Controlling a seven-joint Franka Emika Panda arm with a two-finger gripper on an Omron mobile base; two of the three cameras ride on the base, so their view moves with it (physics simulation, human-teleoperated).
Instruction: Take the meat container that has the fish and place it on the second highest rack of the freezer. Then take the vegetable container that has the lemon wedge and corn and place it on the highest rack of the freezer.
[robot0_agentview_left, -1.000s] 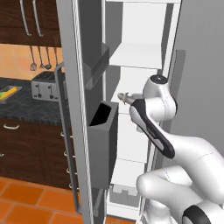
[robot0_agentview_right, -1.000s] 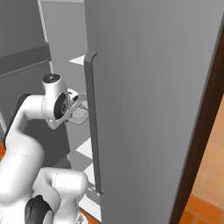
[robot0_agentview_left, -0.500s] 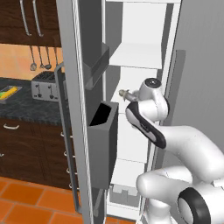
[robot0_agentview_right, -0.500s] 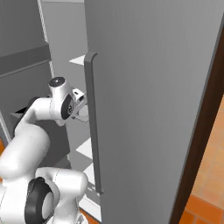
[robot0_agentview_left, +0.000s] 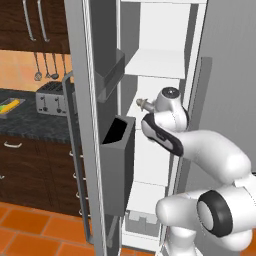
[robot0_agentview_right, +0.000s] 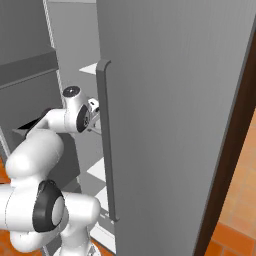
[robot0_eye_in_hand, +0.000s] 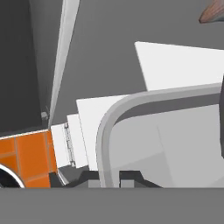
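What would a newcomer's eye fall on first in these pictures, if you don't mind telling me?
Probably the white arm reaching from the lower right into the freezer, whose left door stands open with dark bins on its inside. In the hand view, the gripper is shut on the curved grey rim of a see-through container. White shelves line the interior.

The freezer (robot0_agentview_left: 150, 125) stands right of a counter (robot0_agentview_left: 25, 117) bearing a toaster (robot0_agentview_left: 52, 101).

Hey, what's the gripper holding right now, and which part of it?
The gripper is shut on a see-through container, gripping it by the rim.
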